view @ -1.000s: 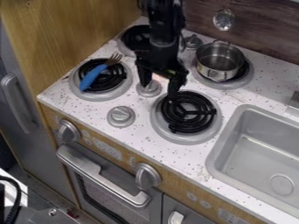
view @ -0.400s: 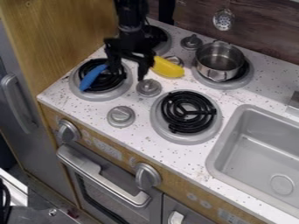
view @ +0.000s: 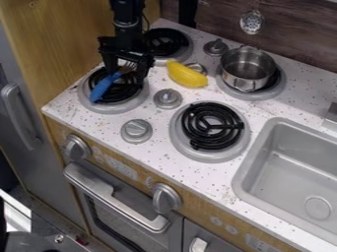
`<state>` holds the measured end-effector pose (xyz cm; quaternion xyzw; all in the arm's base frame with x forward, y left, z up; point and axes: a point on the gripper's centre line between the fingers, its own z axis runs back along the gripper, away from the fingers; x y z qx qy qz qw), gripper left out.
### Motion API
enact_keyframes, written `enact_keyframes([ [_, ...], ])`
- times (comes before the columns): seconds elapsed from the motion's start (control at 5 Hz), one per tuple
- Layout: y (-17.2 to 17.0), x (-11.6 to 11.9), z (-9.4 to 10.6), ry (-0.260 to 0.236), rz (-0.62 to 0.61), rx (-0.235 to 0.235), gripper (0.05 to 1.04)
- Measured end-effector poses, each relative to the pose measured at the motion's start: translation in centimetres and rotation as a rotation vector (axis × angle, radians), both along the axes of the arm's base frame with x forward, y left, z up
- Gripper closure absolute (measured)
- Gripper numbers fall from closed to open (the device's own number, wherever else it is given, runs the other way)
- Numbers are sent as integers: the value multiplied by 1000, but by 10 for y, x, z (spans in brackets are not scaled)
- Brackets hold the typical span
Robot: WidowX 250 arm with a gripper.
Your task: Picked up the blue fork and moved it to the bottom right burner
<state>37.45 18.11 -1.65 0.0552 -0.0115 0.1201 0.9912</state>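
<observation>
The black gripper (view: 125,74) hangs over the bottom left burner (view: 117,107), its two fingers apart, one on each side of the fork. The blue fork (view: 102,89) lies slanted across that burner's black coil, handle toward the front left and metal tines toward the back right, under the gripper. Whether the fingers touch the fork cannot be told. The bottom right burner (view: 211,125) has a bare black coil inside a grey ring.
A yellow banana-shaped toy (view: 187,75) lies between the rear burners. A metal pot (view: 247,68) stands on the back right burner. Knobs (view: 168,98) rise between the burners. The sink (view: 289,167) is at the right, a wooden wall (view: 72,34) at the left.
From over the middle of the stove, the gripper has moved left to the fork. The yellow toy, earlier hidden behind the arm, is now uncovered. The fork lies where it was.
</observation>
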Motion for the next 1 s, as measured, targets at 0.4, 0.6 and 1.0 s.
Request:
enact_keyframes([
  [0.4, 32, -8, -10, 51, 57, 22, 85],
  [0.6, 36, -10, -11, 48, 69, 9, 85],
  [1.0, 37, -12, -22, 72, 68, -2, 414],
])
